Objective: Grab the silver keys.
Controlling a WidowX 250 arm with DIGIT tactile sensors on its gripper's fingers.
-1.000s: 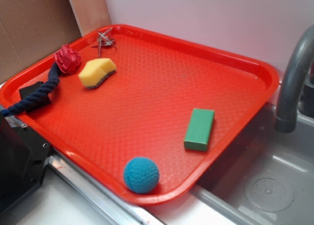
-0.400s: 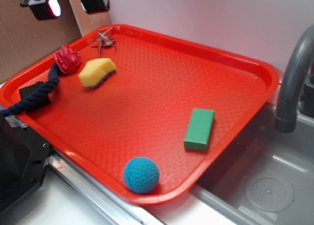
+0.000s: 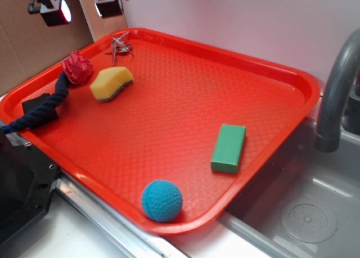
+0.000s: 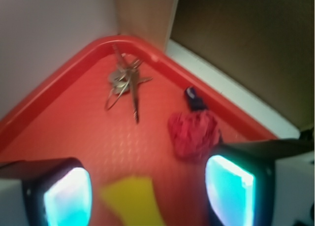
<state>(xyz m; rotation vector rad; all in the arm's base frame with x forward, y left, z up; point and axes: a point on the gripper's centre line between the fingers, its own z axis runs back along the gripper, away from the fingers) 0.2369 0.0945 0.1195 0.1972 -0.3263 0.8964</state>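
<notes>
The silver keys (image 3: 119,46) lie splayed in the far left corner of the red tray (image 3: 281,100); the wrist view shows the keys (image 4: 124,83) ahead near the tray's corner rim. My gripper (image 3: 80,8) hangs open at the top left of the exterior view, high above the tray's left part, short of the keys. In the wrist view its gripper (image 4: 147,191) shows two glowing pads wide apart with nothing between them; the tray floor and the yellow sponge (image 4: 133,199) lie below.
On the tray: a yellow sponge (image 3: 111,82), a red knotted ball (image 3: 77,67) on a dark blue rope (image 3: 39,109), a green block (image 3: 228,148), a blue ball (image 3: 162,200). A grey tap (image 3: 336,89) and sink stand right. Brown board behind the corner.
The gripper came into view at the top left one second ago and has since shifted slightly right and down. Nothing on the tray has moved.
</notes>
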